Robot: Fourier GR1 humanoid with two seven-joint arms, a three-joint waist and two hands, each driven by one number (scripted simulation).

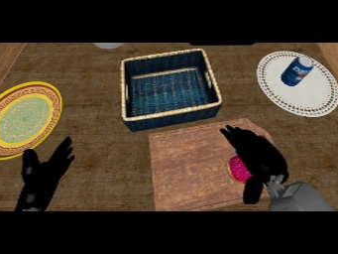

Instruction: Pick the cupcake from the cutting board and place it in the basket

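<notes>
A cupcake with pink frosting (237,167) sits on the right part of the wooden cutting board (190,168). My right hand (257,156) hovers over it, fingers stretched toward the basket and thumb hanging down past the cupcake, so part of the cupcake is hidden. The dark blue woven basket (170,116) with a pale rim stands just behind the board and holds nothing. At the lower left my left hand (43,176) rests open on the counter, fingers up.
A yellow patterned plate (21,119) lies at the left edge. At the back right, a white doily-like plate (303,96) carries a blue can (297,71). A grey object (109,45) peeks in at the top.
</notes>
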